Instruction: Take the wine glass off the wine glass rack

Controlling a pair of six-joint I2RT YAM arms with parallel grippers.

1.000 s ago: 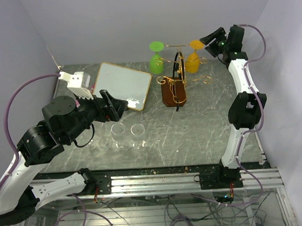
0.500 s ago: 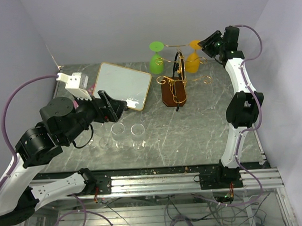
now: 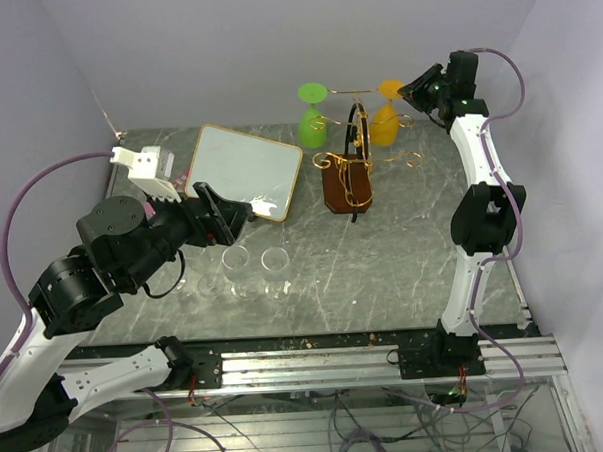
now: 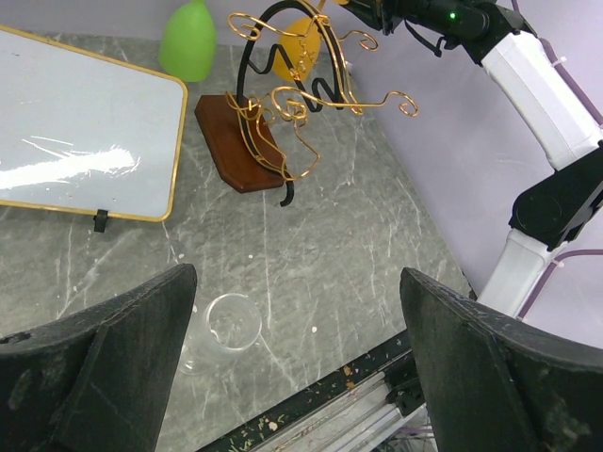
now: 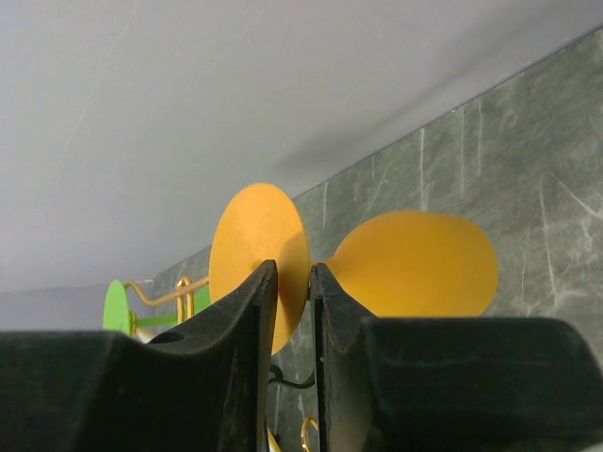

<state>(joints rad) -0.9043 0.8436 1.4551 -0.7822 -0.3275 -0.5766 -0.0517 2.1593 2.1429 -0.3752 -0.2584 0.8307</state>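
Tabletop (image 3: 384, 272) of grey stone pattern filled the middle of the overhead view. The left arm (image 3: 93, 275), bulky in the lower left, held its left gripper (image 3: 236, 211) spread wide and empty above a clear cup (image 3: 235, 261), taking no part. The right arm (image 3: 486, 208) ran up the right edge to the upper right corner. A gold-framed mirror (image 3: 244, 170) lay left of centre.

The wine glass rack (image 3: 348, 179) stood upper centre on its brown block. A green wine glass (image 3: 312, 120) hung upside down on its left side and an orange wine glass (image 3: 385, 117) on its right, neither yet off the wire.

In the right wrist view the right gripper (image 5: 294, 268) had its fingers a narrow slit apart, straddling the rim of the orange foot. Whether they already pinched it could not be told.

The step in hand looked like securing the grasp. The next move would likely call for a firm pinch, then sliding the foot along the wire toward its free end, gently, since the thin stand could tip.
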